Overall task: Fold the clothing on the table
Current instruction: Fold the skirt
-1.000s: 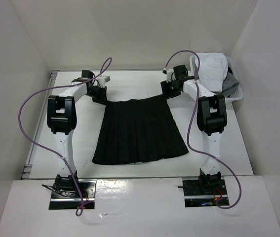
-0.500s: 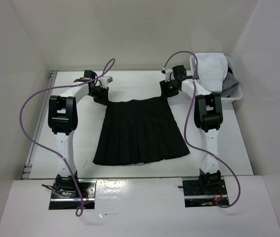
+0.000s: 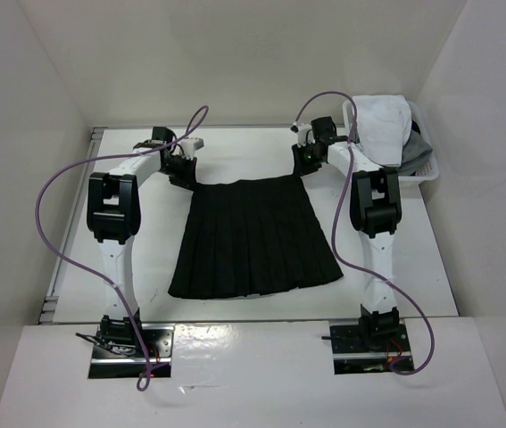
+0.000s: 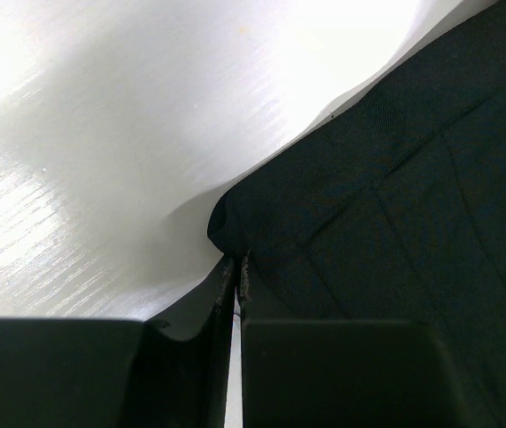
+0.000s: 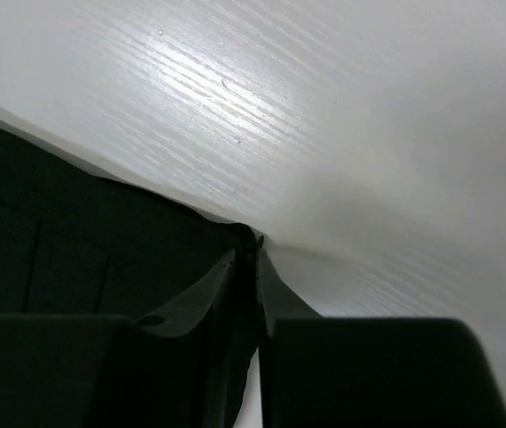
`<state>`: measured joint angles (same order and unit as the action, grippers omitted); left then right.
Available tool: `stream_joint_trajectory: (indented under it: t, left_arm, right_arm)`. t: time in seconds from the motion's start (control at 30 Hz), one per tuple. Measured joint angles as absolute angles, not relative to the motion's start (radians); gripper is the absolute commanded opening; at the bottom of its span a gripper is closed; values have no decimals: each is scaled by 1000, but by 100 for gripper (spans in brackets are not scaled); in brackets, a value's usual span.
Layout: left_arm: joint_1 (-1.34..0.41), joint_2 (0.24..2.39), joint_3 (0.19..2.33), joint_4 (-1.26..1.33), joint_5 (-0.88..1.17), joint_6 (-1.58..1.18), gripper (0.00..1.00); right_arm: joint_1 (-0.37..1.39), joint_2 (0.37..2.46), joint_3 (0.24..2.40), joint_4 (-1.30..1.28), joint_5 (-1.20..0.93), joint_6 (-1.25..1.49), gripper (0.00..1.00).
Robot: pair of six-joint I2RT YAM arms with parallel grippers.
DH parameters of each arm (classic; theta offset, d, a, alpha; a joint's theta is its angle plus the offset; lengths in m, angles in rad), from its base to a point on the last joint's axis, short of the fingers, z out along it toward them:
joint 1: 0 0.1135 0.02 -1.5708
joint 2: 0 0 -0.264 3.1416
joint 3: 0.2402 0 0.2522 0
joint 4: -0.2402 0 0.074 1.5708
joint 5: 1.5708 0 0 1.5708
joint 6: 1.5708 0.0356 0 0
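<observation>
1. At the far left corner of the black pleated skirt, the left gripper pinches the waistband fabric, its fingers pressed together.
2. At the far right corner, the right gripper pinches the waistband edge between nearly closed fingers.
3. The skirt lies spread flat on the table, with its waistband far and its hem toward the arm bases.
4. A white basket holding garments stands at the table's far right.

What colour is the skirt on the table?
The skirt is black with lengthwise pleats, clearest in the top external view.
</observation>
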<state>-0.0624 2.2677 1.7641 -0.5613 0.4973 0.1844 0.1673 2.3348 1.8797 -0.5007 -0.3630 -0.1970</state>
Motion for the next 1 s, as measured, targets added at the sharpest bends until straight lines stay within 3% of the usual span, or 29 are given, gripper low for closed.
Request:
stream_joint_trajectory:
  t: [0.13, 0.47, 1.0]
  left_arm:
    - [-65, 2267, 1764, -562, 495, 184, 2]
    - [-80, 2267, 1786, -582, 487, 190, 0]
    - [-102, 2263, 2108, -620, 476, 204, 0]
  right_arm:
    - [167, 2335, 1880, -508, -375, -206, 0]
    - [167, 2335, 1880, -513, -368, -215, 0]
    - [172, 2287, 1975, -500, -221, -206, 0]
